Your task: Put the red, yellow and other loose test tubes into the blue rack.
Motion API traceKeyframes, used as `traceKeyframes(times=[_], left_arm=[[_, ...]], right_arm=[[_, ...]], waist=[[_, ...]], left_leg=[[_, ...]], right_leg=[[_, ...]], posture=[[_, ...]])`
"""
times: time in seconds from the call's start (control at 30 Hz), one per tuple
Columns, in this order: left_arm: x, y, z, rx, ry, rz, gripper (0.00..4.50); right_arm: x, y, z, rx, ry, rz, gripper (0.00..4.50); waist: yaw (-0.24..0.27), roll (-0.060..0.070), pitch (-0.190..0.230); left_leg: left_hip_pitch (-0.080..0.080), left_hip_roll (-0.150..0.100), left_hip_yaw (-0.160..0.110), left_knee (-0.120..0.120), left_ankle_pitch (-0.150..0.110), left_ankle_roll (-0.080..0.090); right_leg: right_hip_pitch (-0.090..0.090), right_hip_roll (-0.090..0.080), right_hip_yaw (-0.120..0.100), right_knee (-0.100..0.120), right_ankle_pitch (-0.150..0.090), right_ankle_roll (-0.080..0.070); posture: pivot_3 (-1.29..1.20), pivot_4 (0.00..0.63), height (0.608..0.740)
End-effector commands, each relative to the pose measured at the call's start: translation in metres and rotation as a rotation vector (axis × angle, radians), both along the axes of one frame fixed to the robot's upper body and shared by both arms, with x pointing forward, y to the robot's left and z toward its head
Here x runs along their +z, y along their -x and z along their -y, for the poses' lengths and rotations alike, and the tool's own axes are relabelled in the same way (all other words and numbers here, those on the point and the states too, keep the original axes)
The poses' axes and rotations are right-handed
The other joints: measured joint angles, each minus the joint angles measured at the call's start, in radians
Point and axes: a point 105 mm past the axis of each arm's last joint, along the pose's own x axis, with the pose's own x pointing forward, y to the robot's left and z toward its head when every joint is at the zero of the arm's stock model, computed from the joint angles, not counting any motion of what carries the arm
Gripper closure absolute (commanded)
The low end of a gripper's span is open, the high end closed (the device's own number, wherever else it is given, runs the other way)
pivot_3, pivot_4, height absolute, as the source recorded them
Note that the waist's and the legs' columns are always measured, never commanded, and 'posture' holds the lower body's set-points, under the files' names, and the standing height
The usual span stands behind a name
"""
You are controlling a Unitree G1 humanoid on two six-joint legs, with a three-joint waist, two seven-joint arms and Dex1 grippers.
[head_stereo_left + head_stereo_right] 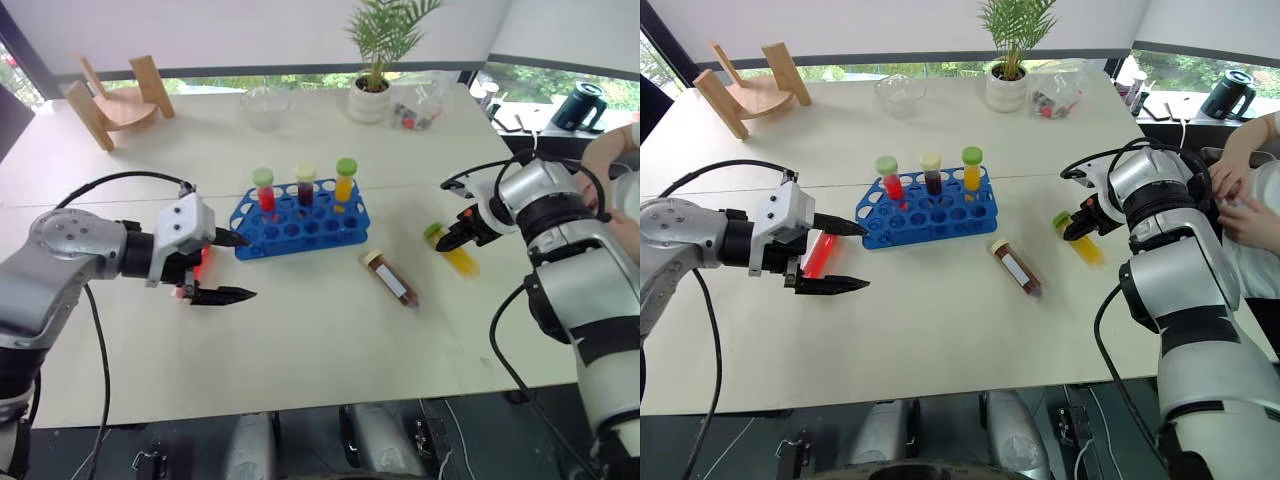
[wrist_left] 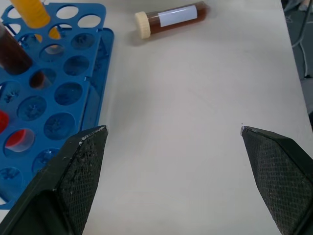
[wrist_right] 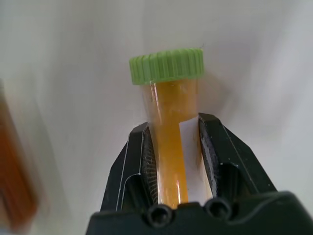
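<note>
Right gripper (image 3: 177, 159) has its fingers clamped on the yellow tube (image 3: 168, 142), green cap, lying on the worktop (image 1: 300, 330) right of the blue rack (image 1: 300, 218); fingers grip the body below the cap. Left gripper (image 1: 232, 267) hangs just left of the rack, fingers spread wide, nothing between them. A red tube (image 1: 820, 253) lies on the worktop beneath that gripper, partly hidden by it. Brown tube (image 1: 391, 279), cream cap and white label, lies loose between the rack and the yellow tube, apart from both. Rack's back row holds three upright tubes: red with green cap (image 1: 264, 188), dark brown with cream cap (image 1: 305, 184), orange-yellow with green cap (image 1: 345, 179). Other holes empty. Far side of the worktop: potted plant (image 1: 373, 60), glass bowl (image 1: 265, 105), wooden stand (image 1: 115, 100). A person's hand (image 1: 1230, 175) at the right edge.
</note>
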Motion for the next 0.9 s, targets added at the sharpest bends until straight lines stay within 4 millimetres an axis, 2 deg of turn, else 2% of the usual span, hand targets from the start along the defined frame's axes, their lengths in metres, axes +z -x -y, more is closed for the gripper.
traceKeyframes(times=[0.03,0.07,0.1,0.13,0.2,0.27,0.33,0.4,0.5,0.77,0.9], left_arm=[[0.017,-0.004,-0.023,0.089,0.133,-0.046,0.00],[0.019,-0.005,-0.029,0.109,0.167,-0.065,0.00],[0.021,-0.009,-0.034,0.141,0.191,-0.068,0.00],[0.021,-0.013,-0.038,0.169,0.198,-0.071,0.00],[0.020,-0.017,-0.040,0.188,0.213,-0.087,0.00],[0.020,-0.018,-0.031,0.172,0.239,-0.106,0.00],[0.018,-0.020,-0.024,0.161,0.230,-0.113,0.00],[0.016,-0.019,-0.021,0.148,0.206,-0.121,0.00],[0.018,-0.019,-0.020,0.146,0.200,-0.122,0.00],[0.019,-0.013,-0.016,0.150,0.220,-0.136,0.00],[0.014,-0.011,-0.014,0.160,0.217,-0.141,0.00]], right_arm=[[0.120,-0.025,-0.047,0.104,-0.307,0.680,3.66],[0.142,-0.017,-0.051,0.108,-0.359,0.832,3.66],[0.153,-0.003,-0.060,0.119,-0.406,0.948,3.66],[0.150,0.009,-0.074,0.129,-0.457,0.981,3.66],[0.140,0.019,-0.092,0.060,-0.458,1.049,3.66],[0.134,0.029,-0.118,0.076,-0.471,1.153,3.66],[0.122,0.035,-0.132,0.053,-0.487,1.205,3.66],[0.111,0.035,-0.135,-0.034,-0.544,1.215,3.66],[0.091,0.035,-0.140,-0.054,-0.513,1.217,3.66],[0.062,0.033,-0.141,0.007,-0.439,1.188,3.66],[0.051,0.038,-0.149,0.053,-0.451,1.150,3.66]], waist=[[-0.010,0.002,0.001],[-0.013,0.002,0.001],[-0.014,0.003,0.001],[-0.012,0.003,0.001],[-0.009,0.003,0.000],[-0.003,0.002,0.000],[0.011,0.003,0.000],[0.015,0.003,0.001],[0.019,0.003,0.000],[0.014,0.003,0.000],[0.013,0.003,0.000]], left_leg=[[0.000,0.000,0.001,0.000,0.000,0.000],[0.000,0.000,0.000,-0.001,0.000,0.000],[-0.001,0.001,0.000,-0.001,0.000,0.000],[-0.002,0.002,-0.001,-0.002,0.000,0.000],[-0.003,0.004,-0.004,-0.004,0.000,0.001],[-0.007,0.005,-0.007,-0.003,-0.002,0.002],[-0.014,0.004,-0.005,-0.001,-0.001,0.002],[-0.015,0.002,-0.001,-0.002,0.000,-0.001],[-0.015,0.000,0.000,-0.001,0.002,-0.004],[-0.014,0.000,-0.001,-0.002,0.003,-0.005],[-0.014,0.000,-0.001,-0.003,0.002,-0.004]], right_leg=[[-0.001,0.000,0.001,0.000,0.000,0.000],[-0.001,0.000,0.001,0.001,0.000,0.001],[-0.002,0.001,0.001,0.003,0.000,0.001],[-0.004,0.002,0.001,0.004,0.000,0.001],[-0.004,0.005,-0.001,0.003,-0.002,-0.001],[-0.007,0.006,-0.003,0.002,-0.003,-0.002],[-0.014,0.005,-0.002,0.004,-0.002,-0.002],[-0.017,0.001,-0.001,0.006,-0.002,-0.001],[-0.017,0.000,0.000,0.005,0.000,0.002],[-0.016,0.001,0.001,0.005,0.000,0.002],[-0.017,0.001,0.001,0.005,0.000,0.002]], posture=[[0.00,0.150,0.740],[0.00,0.150,0.740],[0.00,0.150,0.740],[0.00,0.150,0.740],[0.00,0.150,0.740],[0.00,0.150,0.740],[0.00,0.150,0.740],[0.00,0.150,0.740],[0.00,0.150,0.740],[0.00,0.150,0.740],[0.00,0.150,0.740]])
